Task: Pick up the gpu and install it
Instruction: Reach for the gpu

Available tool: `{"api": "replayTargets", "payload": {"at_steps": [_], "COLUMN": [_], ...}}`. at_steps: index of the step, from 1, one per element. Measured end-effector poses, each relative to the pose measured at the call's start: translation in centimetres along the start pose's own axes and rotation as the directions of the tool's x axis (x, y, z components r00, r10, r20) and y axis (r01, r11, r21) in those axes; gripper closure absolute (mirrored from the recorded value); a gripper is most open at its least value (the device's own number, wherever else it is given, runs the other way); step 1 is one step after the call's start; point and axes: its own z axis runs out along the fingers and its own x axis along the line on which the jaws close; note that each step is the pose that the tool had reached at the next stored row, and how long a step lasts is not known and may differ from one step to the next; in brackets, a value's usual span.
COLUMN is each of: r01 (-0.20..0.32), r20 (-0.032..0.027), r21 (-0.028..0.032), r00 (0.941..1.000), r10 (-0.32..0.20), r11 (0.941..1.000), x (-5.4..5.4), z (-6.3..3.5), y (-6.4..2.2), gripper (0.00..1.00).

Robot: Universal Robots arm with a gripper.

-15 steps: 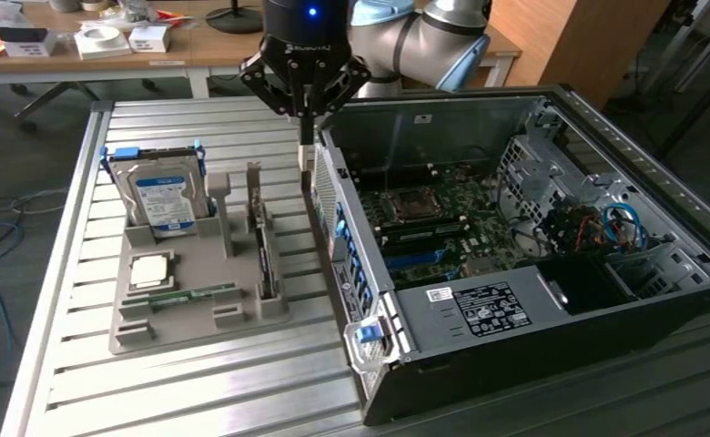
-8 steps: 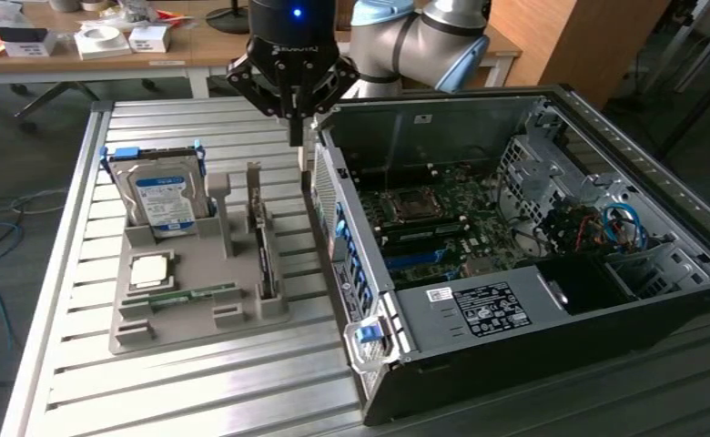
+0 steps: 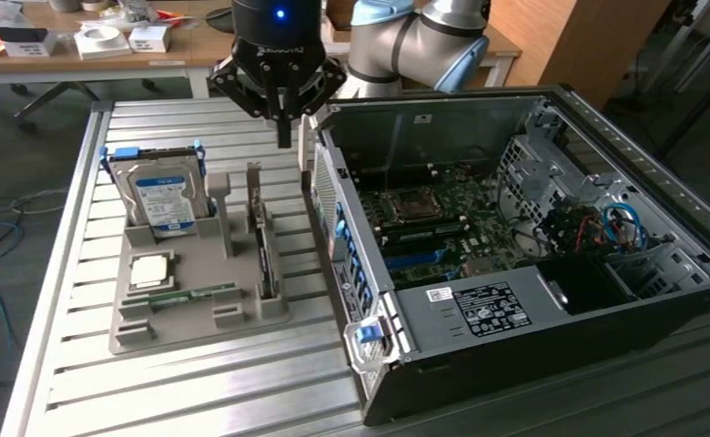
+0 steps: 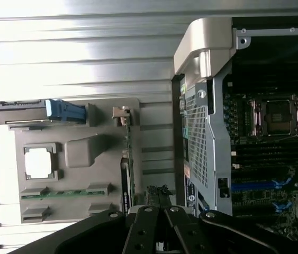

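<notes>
We see the gpu (image 3: pixel 263 255) — thin dark slab — in a grey moulded tray (image 3: pixel 161 320); gripper (image 3: pixel 285 141) points down, jaws together.

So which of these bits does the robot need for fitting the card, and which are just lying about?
In the job:
gpu
grey holder it stands in
open computer case
shut fingers

Just lying about:
hard drive
processor chip
memory stick
white boxes behind

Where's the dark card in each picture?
Exterior view: the card stands on edge in the gray tray, on the side nearest the computer case.
Wrist view: the card sits edge-on between the tray's raised block and the case.
Shared landmark: the square chip in the tray.
</notes>
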Motion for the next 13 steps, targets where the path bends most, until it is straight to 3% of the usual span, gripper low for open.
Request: {"api": "replayTargets", "payload": {"at_steps": [13], "r01": [0.0], "r20": [0.0], "r21": [0.0], "r00": [1.0], "r10": [0.0], "r11": [1.0], "x": [1.9], "z": [0.14], "y": [-0.16], "gripper": [0.89]}}
